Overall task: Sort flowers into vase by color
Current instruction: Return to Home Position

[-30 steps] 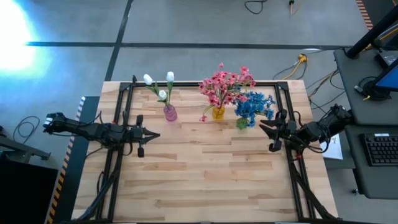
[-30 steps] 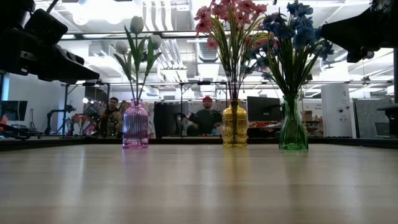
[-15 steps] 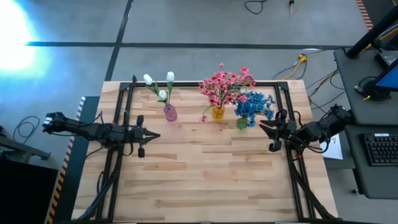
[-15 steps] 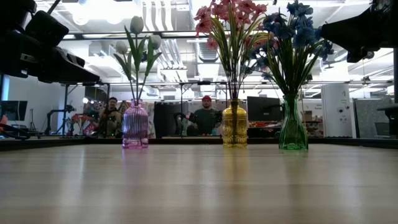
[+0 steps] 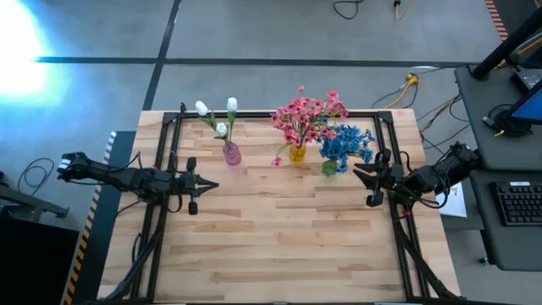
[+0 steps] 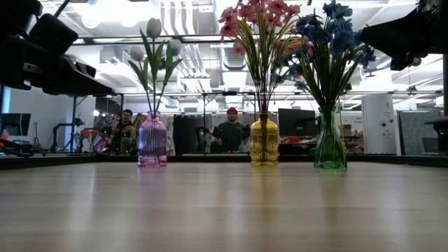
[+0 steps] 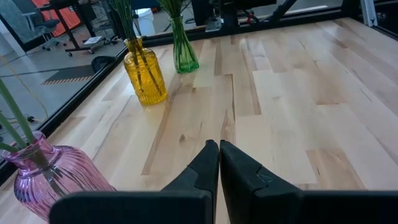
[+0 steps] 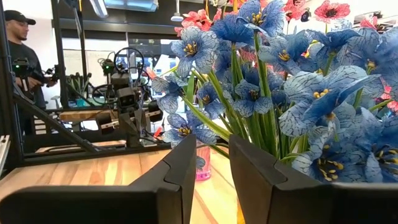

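Three vases stand in a row near the table's far edge. The pink vase (image 5: 231, 153) holds white buds (image 5: 217, 115), the yellow vase (image 5: 297, 153) holds pink blossoms (image 5: 306, 113), and the green vase (image 5: 329, 168) holds blue blossoms (image 5: 347, 142). Each stem sticks into its vase's neck. My left gripper (image 5: 212, 184) hovers shut, on the near-left side of the pink vase (image 7: 46, 171). My right gripper (image 5: 366, 186) hovers open just right of the green vase, with the blue blossoms (image 8: 292, 93) close before its fingers.
A black frame (image 5: 279, 113) runs along the table's far edge and down both sides. Bare wooden table top (image 5: 279, 237) stretches from the vases to the near edge. People (image 6: 229, 129) stand in the room beyond the far edge.
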### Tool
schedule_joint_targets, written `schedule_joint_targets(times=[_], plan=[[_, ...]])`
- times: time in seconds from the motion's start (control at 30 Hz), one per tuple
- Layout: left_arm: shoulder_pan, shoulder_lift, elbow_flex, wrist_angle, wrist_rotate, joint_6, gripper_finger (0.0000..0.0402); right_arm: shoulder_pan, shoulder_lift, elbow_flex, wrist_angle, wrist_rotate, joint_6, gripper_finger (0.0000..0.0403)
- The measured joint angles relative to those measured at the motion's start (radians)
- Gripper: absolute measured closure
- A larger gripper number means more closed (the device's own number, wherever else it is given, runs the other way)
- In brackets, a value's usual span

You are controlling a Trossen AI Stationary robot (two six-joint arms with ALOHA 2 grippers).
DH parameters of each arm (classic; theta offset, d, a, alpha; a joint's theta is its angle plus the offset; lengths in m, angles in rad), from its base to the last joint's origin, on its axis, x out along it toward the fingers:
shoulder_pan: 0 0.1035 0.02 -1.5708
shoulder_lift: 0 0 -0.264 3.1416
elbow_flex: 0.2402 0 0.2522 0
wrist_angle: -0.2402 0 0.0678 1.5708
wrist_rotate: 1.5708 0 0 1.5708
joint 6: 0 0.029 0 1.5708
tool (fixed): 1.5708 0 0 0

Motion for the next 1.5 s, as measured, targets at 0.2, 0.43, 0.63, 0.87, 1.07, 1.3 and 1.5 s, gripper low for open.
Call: schedule_joint_targets(times=[0.2, 0.43, 0.63, 0.87, 1.07, 1.3, 1.5], plan=[[0.000, 0.008, 0.000, 0.000, 0.000, 0.000, 0.0402, 0.000, 0.000, 0.000, 0.000, 0.000, 0.000, 0.0315], [0.000, 0.017, 0.000, 0.000, 0.000, 0.000, 0.0402, 0.000, 0.000, 0.000, 0.000, 0.000, 0.000, 0.0326], [0.000, 0.024, 0.000, 0.000, 0.000, 0.000, 0.0402, 0.000, 0.000, 0.000, 0.000, 0.000, 0.000, 0.0330], [0.000, 0.026, 0.000, 0.000, 0.000, 0.000, 0.0402, 0.000, 0.000, 0.000, 0.000, 0.000, 0.000, 0.0322], [0.000, 0.026, 0.000, 0.000, 0.000, 0.000, 0.0402, 0.000, 0.000, 0.000, 0.000, 0.000, 0.000, 0.0317], [0.000, 0.026, 0.000, 0.000, 0.000, 0.000, 0.0402, 0.000, 0.000, 0.000, 0.000, 0.000, 0.000, 0.0323], [0.000, 0.026, 0.000, 0.000, 0.000, 0.000, 0.0402, 0.000, 0.000, 0.000, 0.000, 0.000, 0.000, 0.0330]])
